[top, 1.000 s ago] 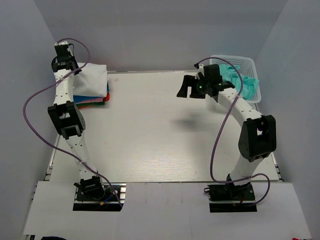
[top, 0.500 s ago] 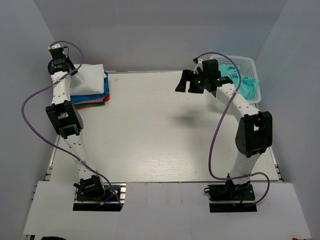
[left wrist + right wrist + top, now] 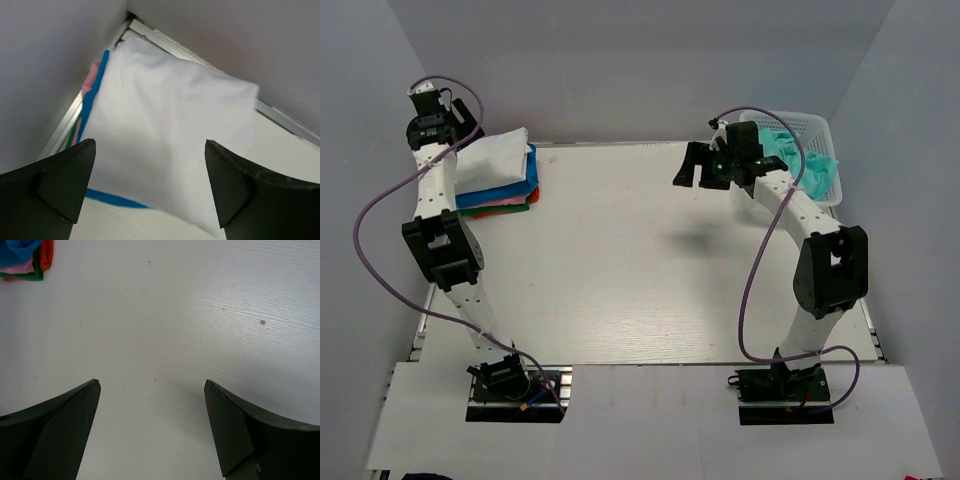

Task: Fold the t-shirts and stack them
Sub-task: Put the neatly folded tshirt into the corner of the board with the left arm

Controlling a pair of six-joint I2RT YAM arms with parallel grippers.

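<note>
Left wrist view shows the folded white t-shirt (image 3: 165,125) lying flat on top of the stack (image 3: 502,185), in the far left corner of the surface (image 3: 620,270) close to the wall. The bright blue t-shirt (image 3: 112,199) peeks out under its edge, with slivers of a pink t-shirt (image 3: 92,75) and a green t-shirt (image 3: 72,134) below. The left end effector (image 3: 150,167) hangs above the stack, fingers spread wide and holding nothing, so this shirt looks placed. That arm should lift straight clear without brushing the top fold, since loose cloth would likely drag and skew the pile. What is left, by my reading, is the teal t-shirt (image 3: 812,162) bunched in the white lattice basket (image 3: 790,122) at the far right. The right end effector (image 3: 695,165) is poised near the basket over bare surface, its fingers likewise spread and empty. It would do best to pinch a single edge, a shoulder or hem rather than a bundle. It should then draw the cloth up slowly so nothing catches on the lattice or tips the basket, and lay it out mid-surface within reach of both arms
</note>
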